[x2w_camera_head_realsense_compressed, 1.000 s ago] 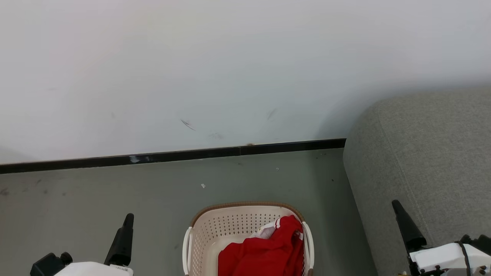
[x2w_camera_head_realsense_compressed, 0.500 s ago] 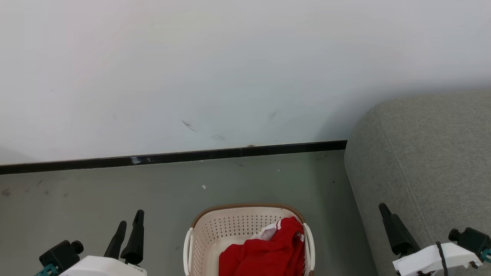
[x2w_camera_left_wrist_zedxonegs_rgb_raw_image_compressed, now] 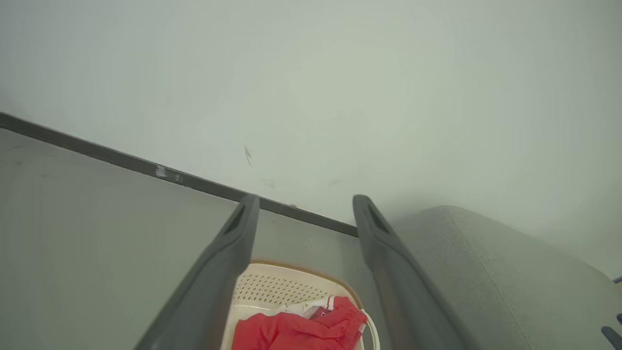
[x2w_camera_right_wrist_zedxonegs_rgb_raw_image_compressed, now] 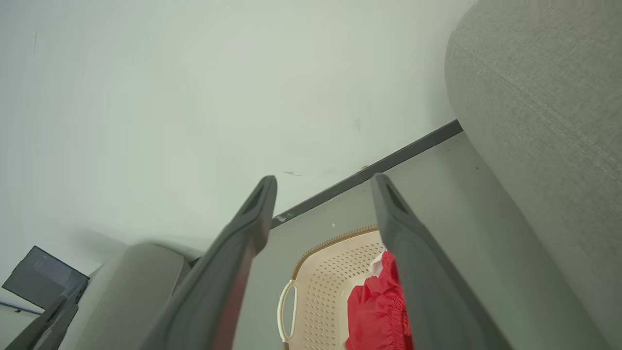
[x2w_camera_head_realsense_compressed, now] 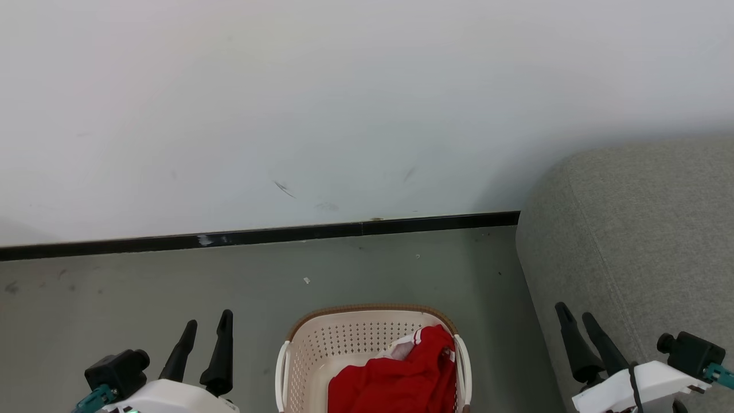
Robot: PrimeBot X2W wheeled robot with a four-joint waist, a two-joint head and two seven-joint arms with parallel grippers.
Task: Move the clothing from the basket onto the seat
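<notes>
The cream perforated basket (x2w_camera_head_realsense_compressed: pixel 367 310) with its brown rim stands on the floor at the bottom centre of the head view. Crumpled red clothing (x2w_camera_head_realsense_compressed: pixel 395 378) with white trim lies in its right half. The grey seat (x2w_camera_head_realsense_compressed: pixel 642 241) rises just to the right of the basket. My left gripper (x2w_camera_head_realsense_compressed: pixel 209 319) hovers open to the left of the basket, holding nothing. My right gripper (x2w_camera_head_realsense_compressed: pixel 572 311) is open and bare in front of the seat's edge. The left wrist view frames the basket (x2w_camera_left_wrist_zedxonegs_rgb_raw_image_compressed: pixel 277 289) and clothing (x2w_camera_left_wrist_zedxonegs_rgb_raw_image_compressed: pixel 291 330) between open fingers (x2w_camera_left_wrist_zedxonegs_rgb_raw_image_compressed: pixel 233 253). The right wrist view shows the basket (x2w_camera_right_wrist_zedxonegs_rgb_raw_image_compressed: pixel 320 277), the clothing (x2w_camera_right_wrist_zedxonegs_rgb_raw_image_compressed: pixel 379 311) and the seat (x2w_camera_right_wrist_zedxonegs_rgb_raw_image_compressed: pixel 544 97).
A white wall (x2w_camera_head_realsense_compressed: pixel 344 103) with a black baseboard (x2w_camera_head_realsense_compressed: pixel 258 234) runs behind the basket. Grey floor (x2w_camera_head_realsense_compressed: pixel 114 298) stretches left of the basket. A dark flat panel (x2w_camera_right_wrist_zedxonegs_rgb_raw_image_compressed: pixel 43 277) leans at the lower left of the right wrist view.
Both grippers have turned so that two fingers of each show. The left one has moved up and right toward the basket, and the right one has shifted left.
</notes>
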